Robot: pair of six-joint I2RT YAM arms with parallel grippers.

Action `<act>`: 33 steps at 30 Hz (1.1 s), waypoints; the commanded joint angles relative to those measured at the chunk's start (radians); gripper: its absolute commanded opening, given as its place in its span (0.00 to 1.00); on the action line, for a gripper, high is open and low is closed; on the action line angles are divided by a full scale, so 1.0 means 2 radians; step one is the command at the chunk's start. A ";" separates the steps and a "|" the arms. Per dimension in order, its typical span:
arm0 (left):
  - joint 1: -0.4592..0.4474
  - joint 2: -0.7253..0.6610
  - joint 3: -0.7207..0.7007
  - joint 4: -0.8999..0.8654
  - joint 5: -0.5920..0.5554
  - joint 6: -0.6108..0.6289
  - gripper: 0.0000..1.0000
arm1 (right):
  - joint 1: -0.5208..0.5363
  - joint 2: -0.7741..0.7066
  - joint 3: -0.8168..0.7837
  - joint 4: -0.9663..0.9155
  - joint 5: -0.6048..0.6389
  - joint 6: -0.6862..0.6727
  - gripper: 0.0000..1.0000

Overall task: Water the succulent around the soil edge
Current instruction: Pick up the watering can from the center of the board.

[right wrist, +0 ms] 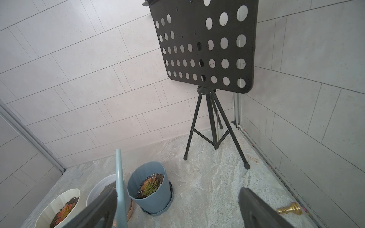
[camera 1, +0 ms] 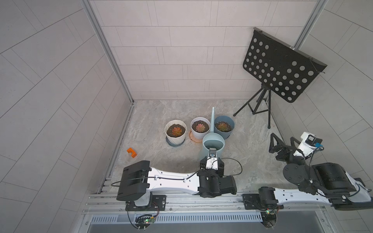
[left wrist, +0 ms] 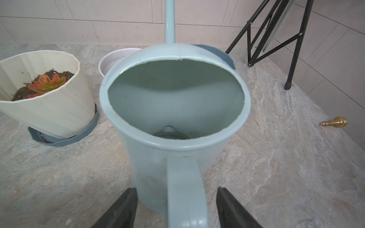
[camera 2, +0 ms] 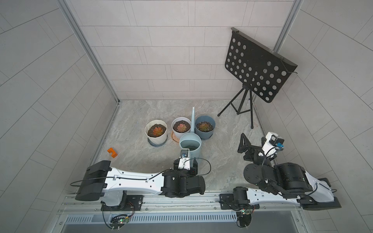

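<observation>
Left tool [left wrist: 176,190] has its jaws part-way apart on either side of the watering can [left wrist: 173,146] handle [left wrist: 185,177], with a gap showing on both sides, so nothing is gripped. That can stands upright mid-tabletop [camera 1: 153,113] with water inside, its spout [camera 1: 212,119] rising between the white pot [camera 1: 196,134] and blue pot [camera 1: 230,133]; the cream pot [camera 1: 175,140] is leftmost. Each pot holds a succulent [camera 1: 222,126] in soil. Right tool [right wrist: 177,192] hangs spread wide and empty near the right edge
</observation>
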State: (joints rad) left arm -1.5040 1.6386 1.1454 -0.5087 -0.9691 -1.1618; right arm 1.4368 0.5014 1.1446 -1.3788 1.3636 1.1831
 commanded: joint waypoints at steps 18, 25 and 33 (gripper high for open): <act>0.021 -0.046 -0.005 -0.031 0.019 0.034 0.01 | -0.003 -0.004 -0.002 0.019 0.004 -0.020 0.98; -0.026 -0.145 -0.024 -0.065 0.052 0.089 0.00 | -0.003 -0.008 0.001 0.019 0.001 -0.026 0.98; -0.080 -0.263 0.082 -0.224 -0.003 0.214 0.00 | -0.003 -0.007 0.014 0.025 -0.007 -0.059 0.98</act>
State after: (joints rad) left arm -1.6592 1.1728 1.1828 -0.7914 -0.8349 -0.8658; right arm 1.4342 0.4866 1.1503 -1.3319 1.3491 1.1110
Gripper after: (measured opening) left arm 0.210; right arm 0.981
